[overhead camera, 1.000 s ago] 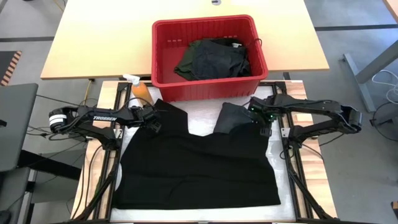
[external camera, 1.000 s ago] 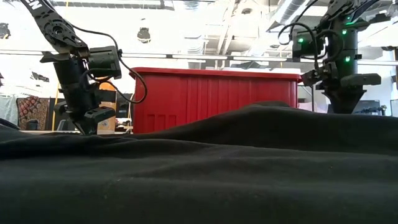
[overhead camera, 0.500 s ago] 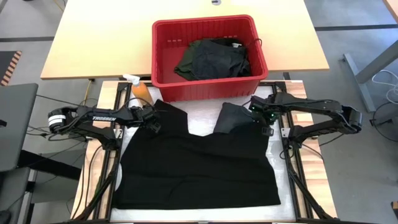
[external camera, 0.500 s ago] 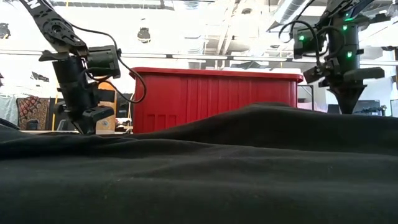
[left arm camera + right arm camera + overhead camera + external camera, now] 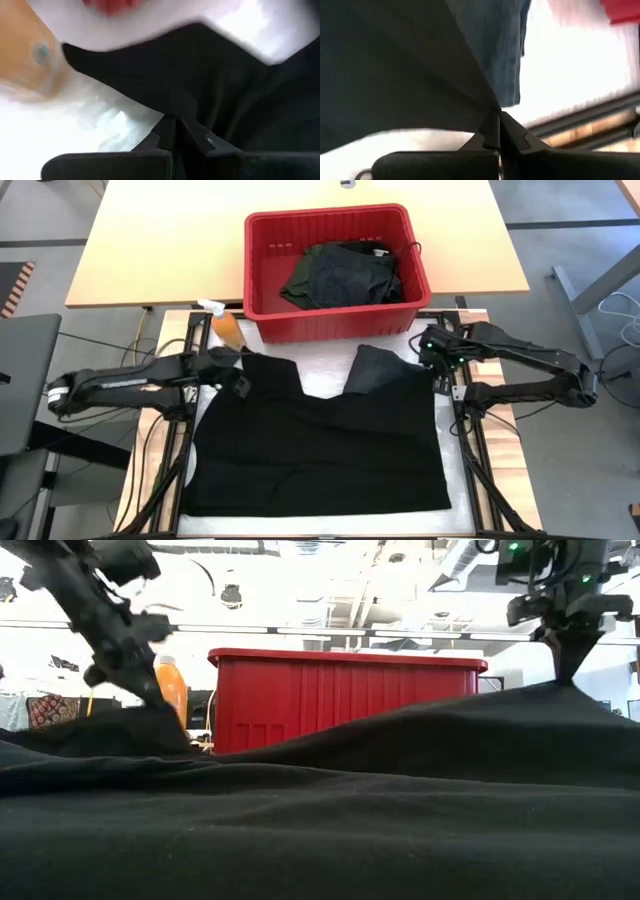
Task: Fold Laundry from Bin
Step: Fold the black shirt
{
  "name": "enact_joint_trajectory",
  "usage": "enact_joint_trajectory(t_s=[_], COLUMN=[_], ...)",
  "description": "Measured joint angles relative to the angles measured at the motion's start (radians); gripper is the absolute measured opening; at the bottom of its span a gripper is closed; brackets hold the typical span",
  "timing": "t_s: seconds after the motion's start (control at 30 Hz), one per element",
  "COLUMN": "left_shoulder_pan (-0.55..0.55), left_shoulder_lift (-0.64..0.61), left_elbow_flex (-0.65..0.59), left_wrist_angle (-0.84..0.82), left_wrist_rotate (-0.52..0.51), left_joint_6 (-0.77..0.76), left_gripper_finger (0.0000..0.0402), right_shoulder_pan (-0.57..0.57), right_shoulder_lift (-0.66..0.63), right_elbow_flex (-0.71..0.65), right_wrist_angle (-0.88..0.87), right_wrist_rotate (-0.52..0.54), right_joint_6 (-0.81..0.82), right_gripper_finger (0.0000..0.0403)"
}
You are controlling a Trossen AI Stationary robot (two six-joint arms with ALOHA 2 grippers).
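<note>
Table holds black shirt (image 5: 320,445), sleeve toward bin (image 5: 335,270), both grippers (image 5: 236,380) (image 5: 436,376) pinching its edge

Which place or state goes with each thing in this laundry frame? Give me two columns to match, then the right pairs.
Things:
1. left gripper
2. right gripper
3. bin
4. spray bottle

Places or states:
A. holds crumpled dark garments, beyond the spread shirt
B. shut on the shirt's edge on the spray-bottle side
C. stands beside the bin's corner, next to the left arm
D. shut on the shirt's edge on the far side from the spray bottle, lifting it into a peak

The shirt is the black shirt spread on the table.

Pairs: 1-B, 2-D, 3-A, 4-C
</note>
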Motion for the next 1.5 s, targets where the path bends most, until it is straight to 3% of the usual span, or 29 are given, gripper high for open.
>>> enact_joint_trajectory(t_s=[0.2, 0.4, 0.63, 0.8, 0.97, 1.1, 1.3, 1.5], left_shoulder_pan=[0.000, 0.000, 0.000, 0.000, 0.000, 0.000, 0.000, 0.000], left_shoulder_lift=[-0.240, -0.405, -0.515, -0.529, -0.529, -0.529, -0.529, -0.538], left_elbow_flex=[0.000, 0.001, 0.010, 0.085, 0.180, 0.228, 0.217, 0.181], left_wrist_angle=[-0.034, -0.060, -0.077, -0.075, -0.103, -0.189, -0.445, -0.474], left_wrist_rotate=[0.011, 0.039, 0.038, 0.039, 0.120, 0.260, 0.456, 0.657], left_joint_6=[-0.003, -0.009, 0.007, 0.045, 0.053, 0.036, -0.085, -0.141], left_gripper_finger=[0.0000, 0.0000, 0.0000, 0.0000, 0.0000, 0.0000, 0.0000, 0.0000], right_shoulder_pan=[0.000, 0.000, 0.000, 0.000, 0.000, 0.002, 0.008, 0.099], right_shoulder_lift=[-0.063, -0.108, -0.152, -0.185, -0.206, -0.207, -0.216, -0.266], right_elbow_flex=[0.020, 0.049, 0.137, 0.187, 0.190, 0.190, 0.190, 0.179], right_wrist_angle=[-0.061, -0.112, -0.195, -0.215, -0.216, -0.215, -0.215, -0.214], right_wrist_rotate=[0.007, 0.008, 0.008, 0.003, -0.102, -0.218, -0.507, -0.629], right_joint_6=[0.066, 0.108, 0.170, 0.217, 0.228, 0.227, 0.261, 0.403], right_gripper_finger=[0.0014, 0.0014, 0.0014, 0.0014, 0.0013, 0.0013, 0.0013, 0.0013])
